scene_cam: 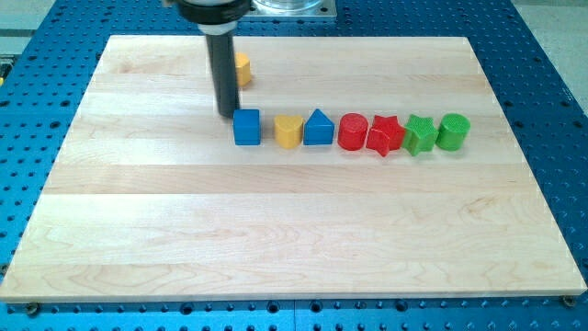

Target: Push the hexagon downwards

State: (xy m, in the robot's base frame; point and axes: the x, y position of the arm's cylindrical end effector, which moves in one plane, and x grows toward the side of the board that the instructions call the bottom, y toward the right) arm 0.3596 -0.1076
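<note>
My tip (227,115) rests on the wooden board (276,230), just left of the top left corner of a blue cube (246,127); I cannot tell if they touch. A yellow block (243,69) sits near the view's top, partly hidden behind the rod, so its shape is unclear. A second yellow block (288,131), with a rounded front, stands in the row right of the blue cube.
The row continues to the view's right: a blue triangle (318,128), a red cylinder (353,131), a red star (386,135), a green star (420,134) and a green cylinder (453,131). A blue perforated table (551,110) surrounds the board.
</note>
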